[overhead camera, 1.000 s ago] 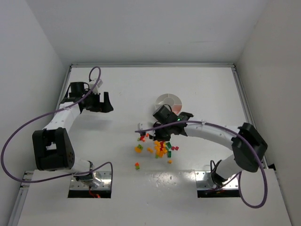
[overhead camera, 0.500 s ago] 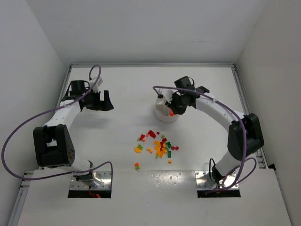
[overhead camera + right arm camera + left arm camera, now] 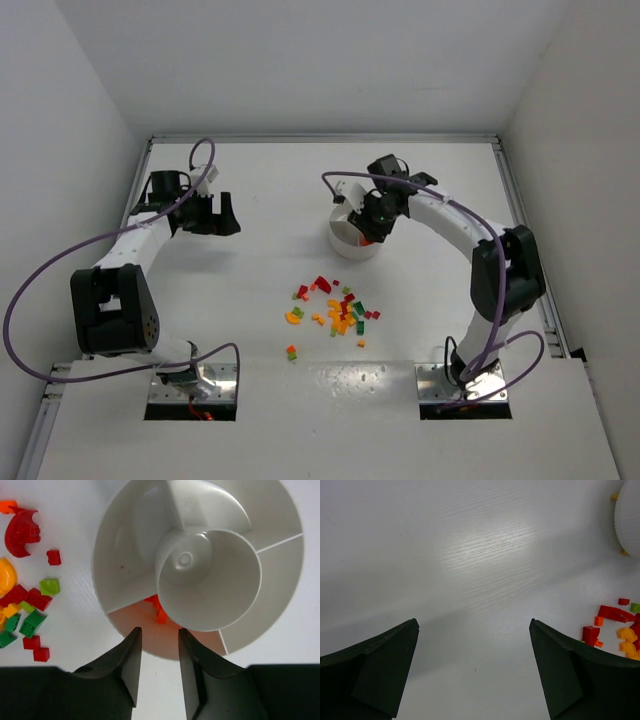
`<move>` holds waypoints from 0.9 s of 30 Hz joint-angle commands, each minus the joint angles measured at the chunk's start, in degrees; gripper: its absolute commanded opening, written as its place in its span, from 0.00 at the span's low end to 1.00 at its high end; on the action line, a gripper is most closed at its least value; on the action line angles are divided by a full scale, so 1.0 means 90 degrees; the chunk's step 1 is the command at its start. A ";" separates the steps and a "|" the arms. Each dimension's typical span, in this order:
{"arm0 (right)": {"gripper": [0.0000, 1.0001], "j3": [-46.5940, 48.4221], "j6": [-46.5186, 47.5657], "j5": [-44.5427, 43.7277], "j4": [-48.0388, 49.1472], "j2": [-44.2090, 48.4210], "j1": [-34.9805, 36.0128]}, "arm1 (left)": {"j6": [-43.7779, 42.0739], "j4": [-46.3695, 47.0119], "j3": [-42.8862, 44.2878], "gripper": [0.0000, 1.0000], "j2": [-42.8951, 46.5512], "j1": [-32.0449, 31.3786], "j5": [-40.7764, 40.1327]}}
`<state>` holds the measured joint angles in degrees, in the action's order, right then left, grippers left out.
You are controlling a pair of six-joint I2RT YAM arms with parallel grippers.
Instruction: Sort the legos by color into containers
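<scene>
Right gripper [image 3: 160,631], jaws slightly parted and empty, hangs over the dish [image 3: 125,540] wedge holding orange-red bricks [image 3: 159,611]. The lego pile [image 3: 338,312] lies baseward, nearest this arm.

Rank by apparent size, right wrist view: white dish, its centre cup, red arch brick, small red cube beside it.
1. White round divided plastic dish
2. Its central round white cup
3. Dark red arch-shaped plastic brick
4. Small red plastic cube
</scene>
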<state>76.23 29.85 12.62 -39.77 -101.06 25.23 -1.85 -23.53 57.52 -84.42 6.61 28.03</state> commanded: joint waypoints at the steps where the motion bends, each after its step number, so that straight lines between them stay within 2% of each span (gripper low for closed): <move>1: 0.36 0.0271 0.0121 0.0209 -0.0181 0.0339 -0.0040 | 0.0000 0.0085 0.0162 0.99 0.0142 -0.0051 0.0030; 5: 0.34 0.0135 0.0550 0.0772 -0.0492 0.0895 0.0018 | 0.0000 0.0085 0.0162 0.99 0.0201 -0.0051 0.0030; 8: 0.32 -0.0303 0.1233 0.1572 -0.0853 0.1266 0.0524 | 0.0059 0.0085 0.0104 0.99 0.0142 -0.0051 0.0157; 9: 0.32 -0.0402 0.1457 0.1576 -0.0922 0.1267 0.0961 | 0.0059 0.0085 0.0103 0.99 0.0084 -0.0109 0.0215; 12: 0.31 -0.0677 0.1528 0.1771 -0.0875 0.1006 0.1598 | 0.0136 0.0085 0.0103 0.99 0.0083 -0.0110 0.0215; 16: 0.31 -0.1018 0.1147 0.2006 -0.0085 0.0779 0.2817 | 0.0253 0.0085 0.0103 0.99 0.0162 -0.0110 0.0157; 19: 0.25 -0.1175 0.0631 0.1832 0.0686 0.0449 0.3541 | 0.0254 0.0085 0.0103 0.99 0.0308 -0.0110 0.0089; 21: 0.20 -0.1030 -0.0111 0.1752 0.0932 0.0185 0.3787 | 0.0312 0.0085 0.0035 0.99 0.0502 -0.0110 0.0011; 27: 0.19 -0.0851 -0.2113 0.1449 0.1527 -0.0217 0.4285 | 0.0614 0.0085 -0.0247 0.99 0.0903 -0.0022 -0.0351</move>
<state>66.63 22.44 26.37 -32.03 -103.66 62.59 1.37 -23.59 56.29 -79.40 6.09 26.55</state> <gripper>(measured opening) 0.195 0.992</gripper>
